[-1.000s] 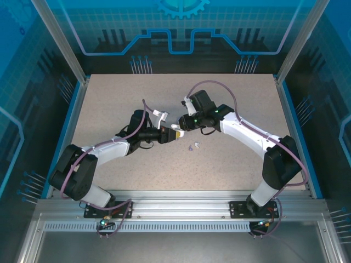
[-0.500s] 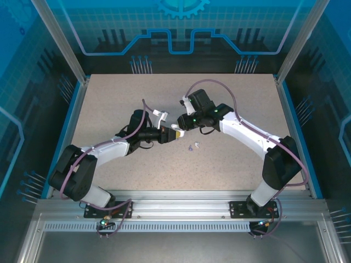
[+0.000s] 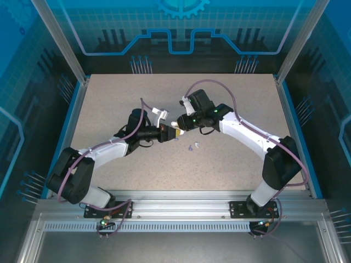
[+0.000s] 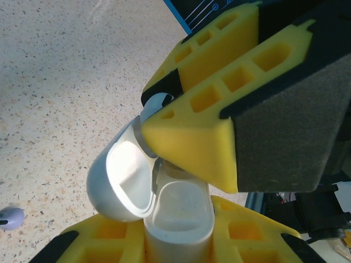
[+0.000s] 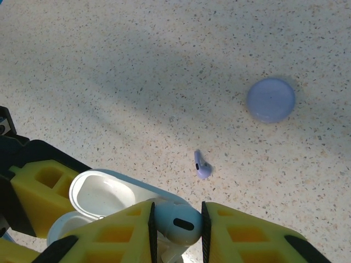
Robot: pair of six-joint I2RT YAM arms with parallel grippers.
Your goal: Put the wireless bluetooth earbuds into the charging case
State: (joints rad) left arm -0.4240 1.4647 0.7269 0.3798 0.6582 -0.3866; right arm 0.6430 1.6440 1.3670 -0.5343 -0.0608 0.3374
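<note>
Overhead view of a speckled beige table [image 3: 109, 98] inside a blue-lit enclosure with aluminium rails. Two white-and-black robot arms reach in from the near edge, the left arm [image 3: 104, 150] and the right arm [image 3: 247, 131], each trailing a purple cable. The left gripper [image 3: 175, 133] and right gripper [image 3: 180, 126] meet tip to tip near the table's middle. A small white charging case [image 3: 173, 126] shows at the left gripper's yellow tips; the grip itself is too small to make out. Just beside them on the table lie a tiny lavender piece [image 3: 190, 147] and a tiny whitish piece [image 3: 196, 145].
</note>
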